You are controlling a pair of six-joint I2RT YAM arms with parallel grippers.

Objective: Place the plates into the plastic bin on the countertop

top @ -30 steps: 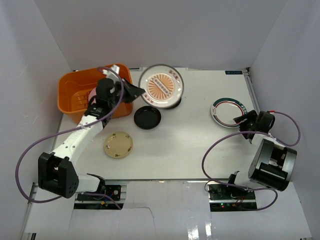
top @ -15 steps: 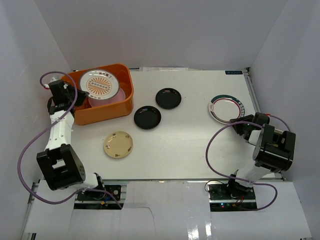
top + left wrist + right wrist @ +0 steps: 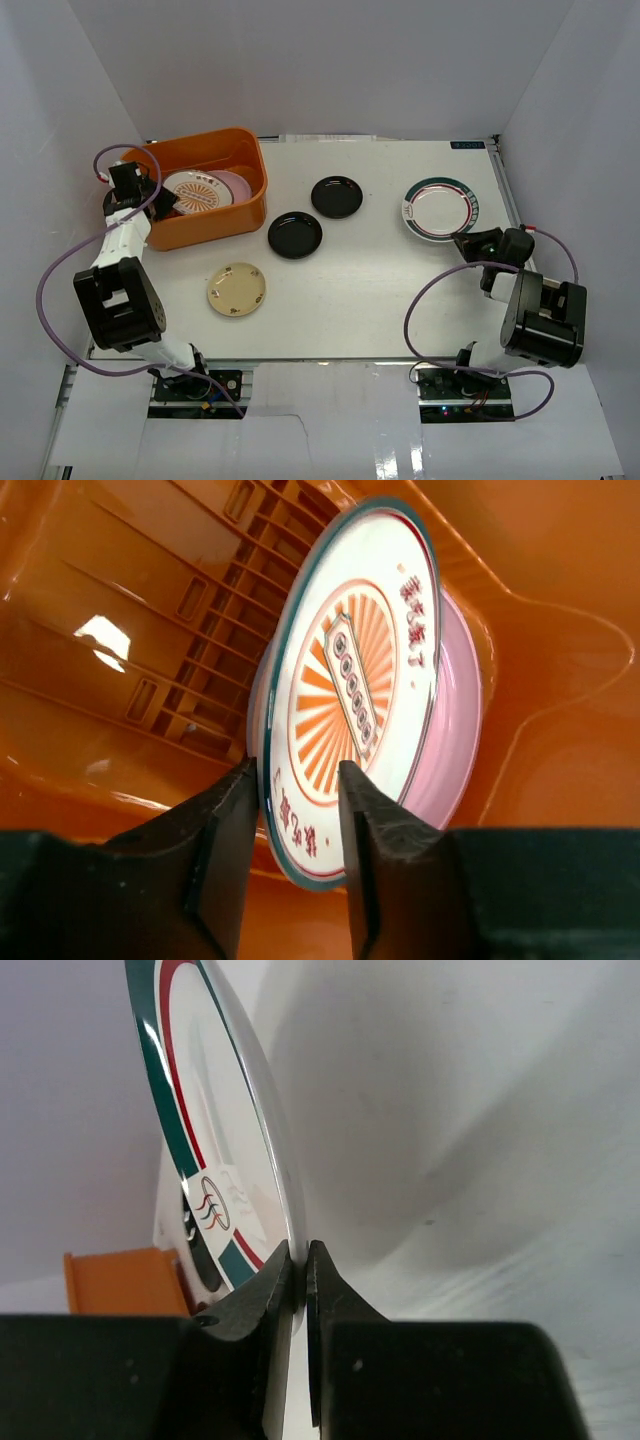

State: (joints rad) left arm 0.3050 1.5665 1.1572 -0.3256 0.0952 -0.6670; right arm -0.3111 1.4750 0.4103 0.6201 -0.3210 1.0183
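Observation:
The orange plastic bin (image 3: 205, 231) stands at the countertop's (image 3: 380, 290) back left. In it the sunburst plate (image 3: 195, 192) leans on a pink plate (image 3: 238, 185). My left gripper (image 3: 163, 203) is inside the bin's left end. In the left wrist view its jaws (image 3: 295, 770) stand open on either side of the sunburst plate's (image 3: 350, 680) rim, with a gap on the face side. My right gripper (image 3: 463, 241) is shut on the near rim of the white plate with the green-red rim (image 3: 440, 208), which is tilted up off the countertop. The right wrist view shows the pinch (image 3: 298, 1250) on that plate (image 3: 200, 1130).
Two glossy black plates (image 3: 336, 196) (image 3: 295, 235) lie mid-table to the right of the bin. A small tan plate (image 3: 236, 289) lies nearer the front left. White walls close in the left, back and right sides.
The left jaws have opened off the sunburst plate, which now rests lower in the bin. The right jaws closed on the green-red rimmed plate and carried it up and left.

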